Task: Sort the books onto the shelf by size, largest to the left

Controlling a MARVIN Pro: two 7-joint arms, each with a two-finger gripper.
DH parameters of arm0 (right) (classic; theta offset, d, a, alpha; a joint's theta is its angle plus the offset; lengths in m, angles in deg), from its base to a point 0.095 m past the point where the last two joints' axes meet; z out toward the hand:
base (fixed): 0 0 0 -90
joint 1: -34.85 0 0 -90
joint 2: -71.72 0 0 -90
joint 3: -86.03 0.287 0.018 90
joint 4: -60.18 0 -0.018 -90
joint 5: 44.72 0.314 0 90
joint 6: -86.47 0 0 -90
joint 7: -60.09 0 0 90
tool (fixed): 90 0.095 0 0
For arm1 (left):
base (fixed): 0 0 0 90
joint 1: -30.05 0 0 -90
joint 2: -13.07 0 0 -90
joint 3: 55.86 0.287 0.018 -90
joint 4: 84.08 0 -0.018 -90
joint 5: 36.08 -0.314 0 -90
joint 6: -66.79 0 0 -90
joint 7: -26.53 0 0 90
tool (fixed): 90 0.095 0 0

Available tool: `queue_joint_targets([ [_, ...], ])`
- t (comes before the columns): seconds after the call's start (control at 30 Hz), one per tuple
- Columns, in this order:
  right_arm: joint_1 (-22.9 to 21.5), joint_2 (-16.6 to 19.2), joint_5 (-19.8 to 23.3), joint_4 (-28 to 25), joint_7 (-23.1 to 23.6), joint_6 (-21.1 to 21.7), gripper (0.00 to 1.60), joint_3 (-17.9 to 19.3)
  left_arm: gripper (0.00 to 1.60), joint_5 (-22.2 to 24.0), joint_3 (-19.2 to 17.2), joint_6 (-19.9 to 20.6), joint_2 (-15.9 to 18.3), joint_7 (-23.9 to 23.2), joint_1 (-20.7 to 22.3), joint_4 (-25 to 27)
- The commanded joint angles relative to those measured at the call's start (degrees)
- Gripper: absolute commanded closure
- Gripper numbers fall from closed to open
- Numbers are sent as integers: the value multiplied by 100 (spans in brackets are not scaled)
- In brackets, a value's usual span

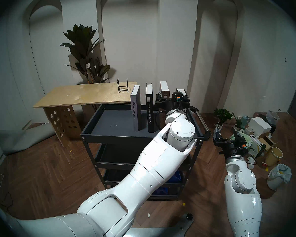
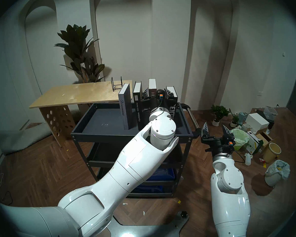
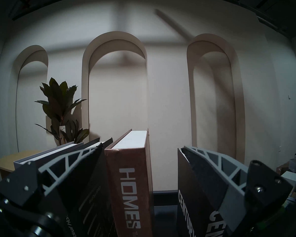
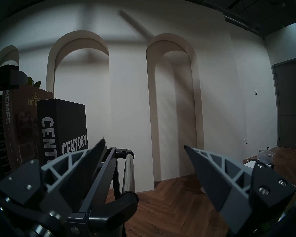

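Four books stand upright on the shelf (image 1: 109,127), and the left gripper (image 3: 140,164), jaws apart, straddles brown HOMES (image 3: 132,185), likely to move this tallest one leftward, while the right gripper (image 1: 226,134) waits open beside the cart.

Staged home-style room: arched wall niches (image 1: 46,34), herringbone wood floor (image 1: 41,171), potted plant (image 1: 83,48), floor clutter (image 1: 256,134).

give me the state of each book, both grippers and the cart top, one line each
Discontent: upright, leftmost
Fashion Ideal Home: upright, second
HOMES: upright, between open left gripper's fingers
CENTURY: upright, rightmost
left gripper: open, empty
right gripper: open, empty, beside the cart
cart top tray: holds all four books
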Motion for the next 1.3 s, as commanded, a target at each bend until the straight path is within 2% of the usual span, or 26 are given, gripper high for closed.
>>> queue_joint_targets([
  [0.0, -36, 14, -38, -138, -17, 23, 0, -22, 0, -16, -37, -144, -34, -88, 226, -106],
  [1.2, 55, -70, -363, -238, -404, 7, 0, -209, 0, 30, -293, -374, -20, -604, 273, -563],
  [1.27, 64, -76, -375, -244, -419, 6, 0, -216, 4, 31, -311, -391, -27, -625, 286, -613],
])
